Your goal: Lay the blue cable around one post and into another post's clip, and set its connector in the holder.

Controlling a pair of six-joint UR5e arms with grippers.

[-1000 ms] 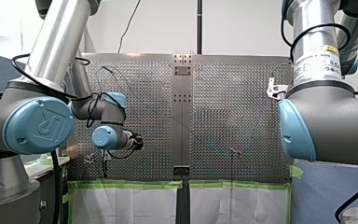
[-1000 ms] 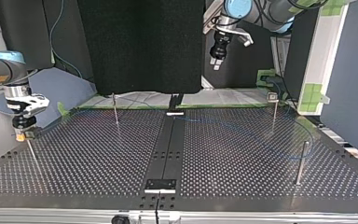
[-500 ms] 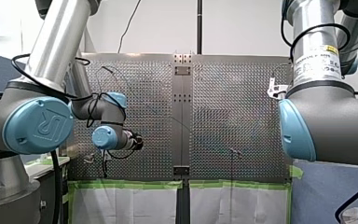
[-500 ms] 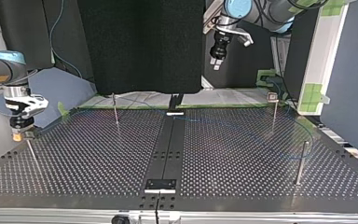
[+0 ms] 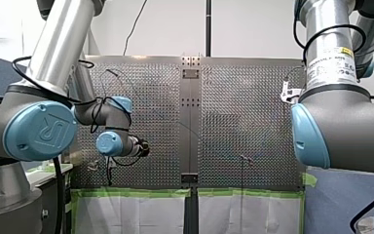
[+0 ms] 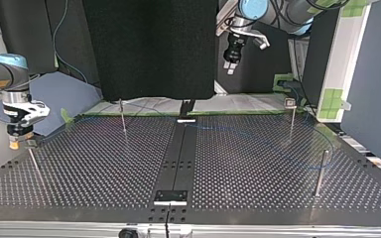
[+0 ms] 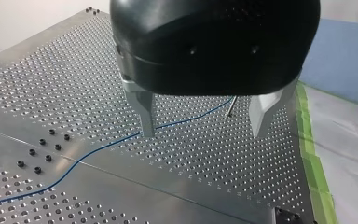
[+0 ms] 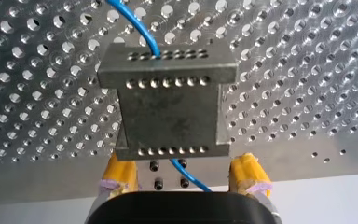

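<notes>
Two arms hang over a perforated table [image 6: 104, 168] edged with green tape [image 5: 136, 192], with a white wall [image 5: 253, 29] beyond. The holder [image 8: 168, 112] (a grey block with rows of holes) takes the blue cable [image 8: 135, 23] at its edge away from my right gripper [image 8: 182, 164]. That gripper's yellow pads are spread and empty, and it has slid toward the top view's left. My left gripper [image 7: 203, 126] gapes empty above the cable.

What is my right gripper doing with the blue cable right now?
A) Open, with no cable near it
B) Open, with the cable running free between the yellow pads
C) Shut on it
B: in the right wrist view, the right gripper's yellow pads stand apart, and the blue cable passes between them, touching neither, and on under the metal block.
</notes>
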